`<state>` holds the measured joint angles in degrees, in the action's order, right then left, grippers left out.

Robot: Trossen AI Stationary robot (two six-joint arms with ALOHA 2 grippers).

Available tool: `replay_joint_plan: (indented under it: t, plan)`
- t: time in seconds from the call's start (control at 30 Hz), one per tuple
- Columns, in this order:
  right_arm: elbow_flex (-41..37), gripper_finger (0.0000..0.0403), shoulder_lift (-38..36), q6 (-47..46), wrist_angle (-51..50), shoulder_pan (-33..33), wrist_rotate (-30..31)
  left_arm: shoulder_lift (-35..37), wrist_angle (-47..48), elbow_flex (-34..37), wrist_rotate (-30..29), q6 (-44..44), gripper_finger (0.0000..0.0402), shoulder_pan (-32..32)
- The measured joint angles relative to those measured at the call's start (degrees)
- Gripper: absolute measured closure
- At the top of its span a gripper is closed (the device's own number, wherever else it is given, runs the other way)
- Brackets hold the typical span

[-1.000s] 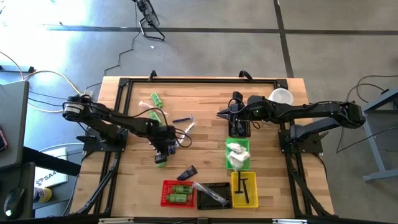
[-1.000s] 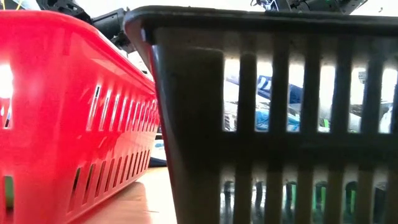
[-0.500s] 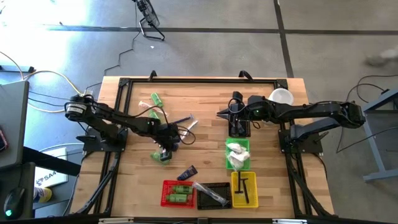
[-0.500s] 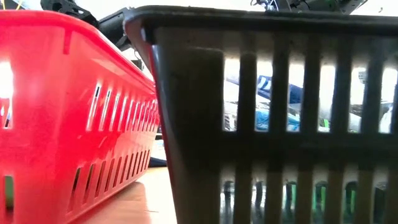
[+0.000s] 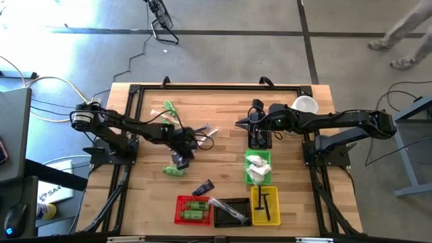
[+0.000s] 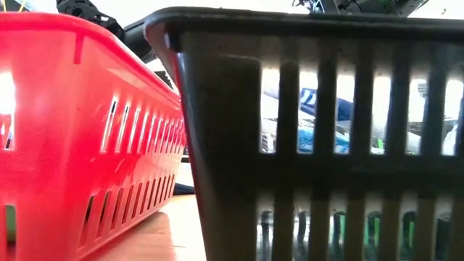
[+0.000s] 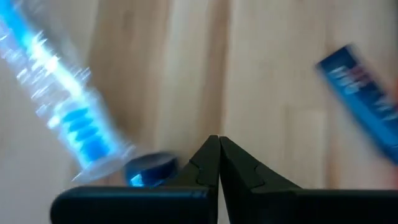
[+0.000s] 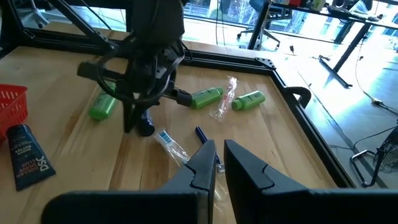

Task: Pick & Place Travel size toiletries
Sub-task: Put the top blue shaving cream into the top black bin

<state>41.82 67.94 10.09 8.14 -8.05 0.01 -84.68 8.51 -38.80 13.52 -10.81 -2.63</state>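
Note:
My left gripper is shut with nothing between its fingers, over the table's left middle, tilted down; it also shows in the left wrist view. A green bottle lies on its side just nearer the table's front edge. A clear-wrapped toothbrush and a small blue round thing lie by the fingers, a navy tube farther off. More green bottles lie toward the far left. My right gripper waits above the table's middle, shut to a narrow slit. My left gripper has the small blue round thing right beside one fingertip; whether they touch, I cannot tell. Nothing sits between the shut fingers.
Along the front edge stand a red basket with green bottles, a black basket and a yellow basket. A green basket with white packets and another black basket stand behind them. A white cup is at the far right.
My left gripper, shut throughout, has drawn away from the green bottle toward the table's far edge and a little to the right, rising slightly and turning. The bottle, earlier half under the gripper, now lies uncovered on the table.

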Motion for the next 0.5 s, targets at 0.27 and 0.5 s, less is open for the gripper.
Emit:
replay_joint_plan:
  t: [0.27,0.5]
  plan:
    - [0.0,0.0378,0.0,0.7,0.0,0.0,-0.1,0.1,5.0,-7.2,3.8,3.9,0.0397,0.0]
    - [0.0,0.0378,0.0,0.7,-0.4,0.0,-0.2,0.1,18.1,-12.9,-3.9,7.8,0.0397,0.0]
